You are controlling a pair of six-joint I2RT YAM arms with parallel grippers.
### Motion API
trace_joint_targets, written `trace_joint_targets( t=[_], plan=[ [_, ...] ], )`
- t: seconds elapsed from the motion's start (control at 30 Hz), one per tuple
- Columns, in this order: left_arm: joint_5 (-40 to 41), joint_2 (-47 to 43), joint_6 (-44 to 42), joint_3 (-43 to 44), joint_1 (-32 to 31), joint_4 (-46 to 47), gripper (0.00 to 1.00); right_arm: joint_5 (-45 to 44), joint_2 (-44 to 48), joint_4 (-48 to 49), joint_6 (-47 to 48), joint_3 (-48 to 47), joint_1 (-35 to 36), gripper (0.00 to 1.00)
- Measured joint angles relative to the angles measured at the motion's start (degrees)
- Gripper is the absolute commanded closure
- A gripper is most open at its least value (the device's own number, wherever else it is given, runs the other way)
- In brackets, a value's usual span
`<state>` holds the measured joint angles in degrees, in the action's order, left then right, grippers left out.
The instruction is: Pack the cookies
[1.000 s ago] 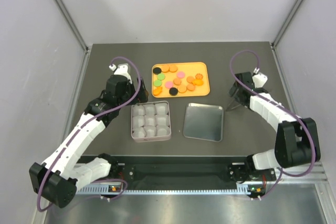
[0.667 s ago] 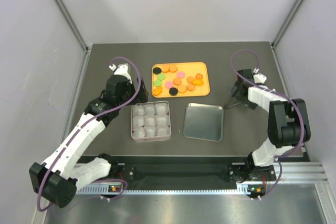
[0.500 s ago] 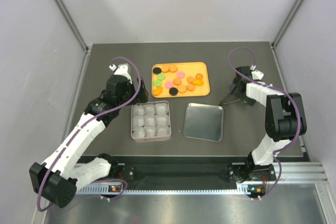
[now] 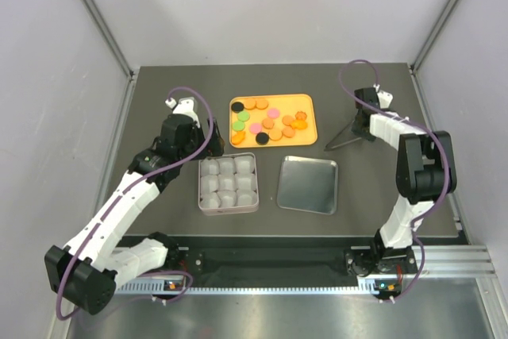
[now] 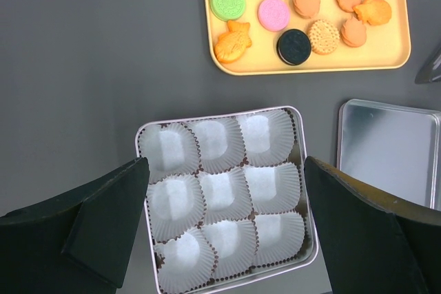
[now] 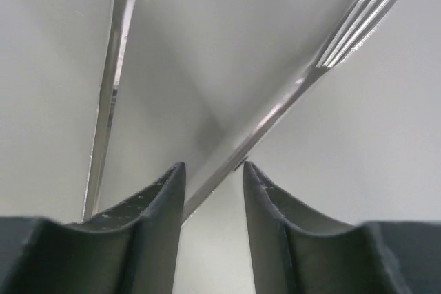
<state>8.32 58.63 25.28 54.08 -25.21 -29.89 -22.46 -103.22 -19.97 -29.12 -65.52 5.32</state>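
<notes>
Gripping the tongs, your right end effector was pinched narrow; your left end effector gaped wide above the tin, and the cookies all sat on the orange tray.

A dark grey table is enclosed by 3 pale, plain panels, which are joined at the 2 back corners by slanted metal struts. Soft, even light is cast throughout. A metal rail is mounted along the near edge.

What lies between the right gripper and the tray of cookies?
Tongs, held by the right gripper, then bare table before the cookies: top external view.
</notes>
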Motion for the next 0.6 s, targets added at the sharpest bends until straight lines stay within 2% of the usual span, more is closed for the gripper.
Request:
trace_joint_targets(
  t=[0.17,0.3,0.37,0.47,0.5,0.57,0.6],
  plan=[
    [-0.4,0.0,0.0,-0.2,0.0,0.2,0.01,0.1,-2.9,-0.9,4.3,-5.3,-0.1,0.76],
    [-1.0,0.0,0.0,-0.2,0.0,0.3,0.01,0.8,-5.4,-0.9,8.7,-8.1,-0.7,0.79],
    [-1.4,0.0,0.0,-0.2,0.0,0.3,0.01,1.2,-6.3,-0.9,10.8,-9.2,-1.0,0.77],
    [-1.7,0.0,0.1,-0.3,0.0,0.3,0.01,2.2,-7.5,-0.8,13.3,-10.8,-1.2,0.65],
    [-1.7,0.0,0.0,-0.3,0.0,0.3,0.01,2.5,-7.6,-0.9,13.7,-10.8,-1.3,0.52],
    [-1.9,0.0,0.1,-0.3,0.0,0.3,0.01,2.8,-7.6,-1.3,13.7,-10.8,-1.4,0.46],
    [-2.0,0.0,0.1,-0.3,0.0,0.4,0.01,3.0,-7.6,-1.5,13.4,-10.8,-1.4,0.37]
  ],
)
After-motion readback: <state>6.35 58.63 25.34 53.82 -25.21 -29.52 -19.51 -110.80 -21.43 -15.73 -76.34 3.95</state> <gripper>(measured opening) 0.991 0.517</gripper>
